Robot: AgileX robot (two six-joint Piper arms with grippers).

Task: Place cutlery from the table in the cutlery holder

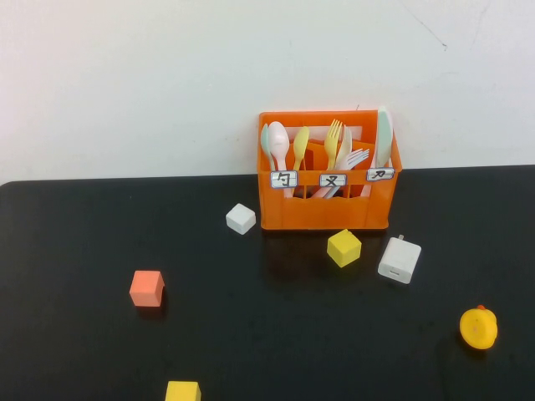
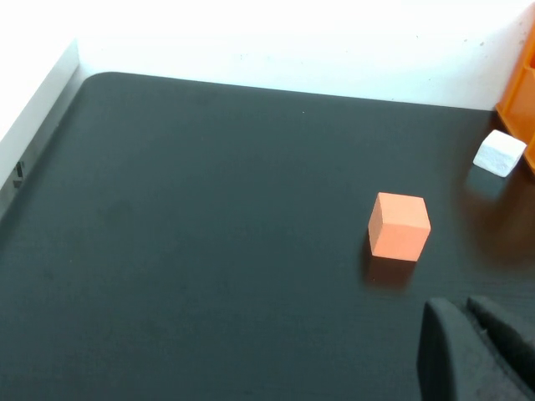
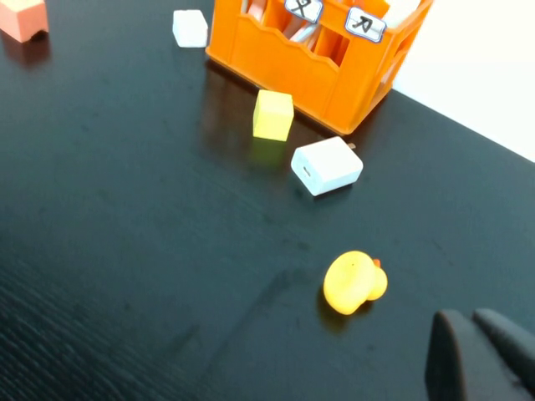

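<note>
The orange cutlery holder stands at the back of the black table, right of centre. A pale pink spoon stands in its left compartment and a pale pink fork leans in the middle one, beside a yellow spoon, a yellow fork and pale green pieces. No cutlery lies on the table. Neither arm shows in the high view. My left gripper is shut and empty, hovering near an orange-pink cube. My right gripper is shut and empty, near a yellow duck.
A white cube, a yellow cube and a white charger lie in front of the holder. The orange-pink cube is at the left, another yellow cube at the front edge, the duck at the right.
</note>
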